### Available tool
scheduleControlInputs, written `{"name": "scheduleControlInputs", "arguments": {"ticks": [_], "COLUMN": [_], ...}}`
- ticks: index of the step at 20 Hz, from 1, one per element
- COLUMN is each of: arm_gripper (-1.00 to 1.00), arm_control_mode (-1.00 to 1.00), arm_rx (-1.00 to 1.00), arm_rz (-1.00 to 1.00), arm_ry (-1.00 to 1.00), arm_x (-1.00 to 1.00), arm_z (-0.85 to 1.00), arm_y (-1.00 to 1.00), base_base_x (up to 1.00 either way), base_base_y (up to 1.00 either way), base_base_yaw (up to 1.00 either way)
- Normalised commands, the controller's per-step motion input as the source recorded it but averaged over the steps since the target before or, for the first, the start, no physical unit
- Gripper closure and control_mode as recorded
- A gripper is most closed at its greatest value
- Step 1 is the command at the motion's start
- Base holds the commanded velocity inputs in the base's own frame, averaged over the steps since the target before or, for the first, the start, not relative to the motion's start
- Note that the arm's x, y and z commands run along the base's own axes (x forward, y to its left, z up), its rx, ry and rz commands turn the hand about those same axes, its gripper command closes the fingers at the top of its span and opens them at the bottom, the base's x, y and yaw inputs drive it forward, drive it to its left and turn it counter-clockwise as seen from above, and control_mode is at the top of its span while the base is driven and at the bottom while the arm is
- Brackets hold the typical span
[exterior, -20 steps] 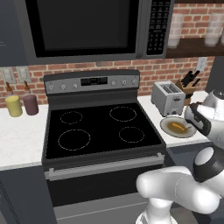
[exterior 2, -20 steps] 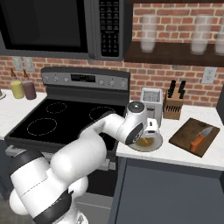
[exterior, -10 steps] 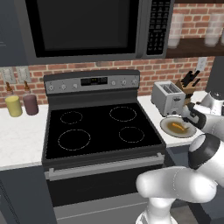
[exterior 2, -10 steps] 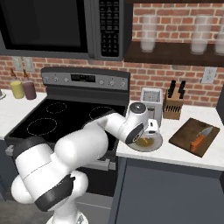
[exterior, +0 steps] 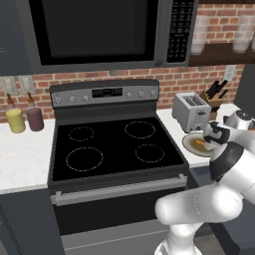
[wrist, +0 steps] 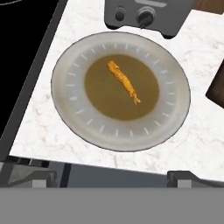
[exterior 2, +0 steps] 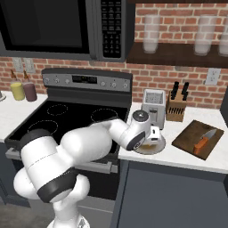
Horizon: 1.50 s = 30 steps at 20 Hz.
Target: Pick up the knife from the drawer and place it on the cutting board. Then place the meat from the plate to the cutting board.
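The round plate (wrist: 171, 122) lies on the white counter in front of the toaster, with the small orange-brown meat (wrist: 124, 82) on its olive-tan centre. My gripper (wrist: 111, 177) hangs open straight above the plate, both fingertips (wrist: 190, 177) wide apart and holding nothing. From the side the gripper (exterior 2: 149, 140) is just over the plate (exterior 2: 158, 146), and the meat (exterior: 200, 143) shows beside the gripper (exterior: 209, 140). The orange-handled knife (exterior 2: 202, 141) lies on the dark brown cutting board (exterior 2: 189, 138) to the right. I cannot make out the drawer on the dark cabinet front (exterior 2: 178, 191).
A silver toaster (exterior 2: 153, 107) stands right behind the plate, a wooden knife block (exterior 2: 177, 106) beside it. The black stove top (exterior: 114, 147) borders the plate's counter on the left. Two jars (exterior: 25, 119) stand far left. A shelf with glasses (exterior 2: 178, 44) hangs above.
The hand has come down a little and shifted over the plate. Its jaws stay wide open. Meat, plate and knife have not moved.
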Motion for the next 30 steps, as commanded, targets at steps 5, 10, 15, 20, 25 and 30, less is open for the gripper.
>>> {"name": "scheduleControlInputs", "arguments": {"ticks": [5, 10, 15, 20, 25, 30], "arm_gripper": [-1.00, -1.00, -1.00, -1.00, -1.00, -1.00], "arm_control_mode": [-1.00, -1.00, -1.00, -1.00, -1.00, -1.00], "arm_rx": [-0.02, -0.02, 0.00, 0.00, 0.00, 0.00], "arm_rz": [0.00, 0.00, 0.00, 0.00, 0.00, 0.00], "arm_ry": [-0.01, 0.00, 0.02, 0.02, 0.04, 0.02], "arm_x": [0.08, 0.35, 0.42, 0.21, 0.16, 0.07], "arm_z": [-0.03, 0.00, 0.00, 0.00, -0.02, -0.10], "arm_y": [0.00, 0.00, 0.00, 0.00, 0.00, 0.00], "base_base_x": [0.00, 0.00, 0.00, 0.00, 0.00, 0.00], "base_base_y": [0.00, 0.00, 0.00, 0.00, 0.00, 0.00], "base_base_yaw": [0.00, 0.00, 0.00, 0.00, 0.00, 0.00]}}
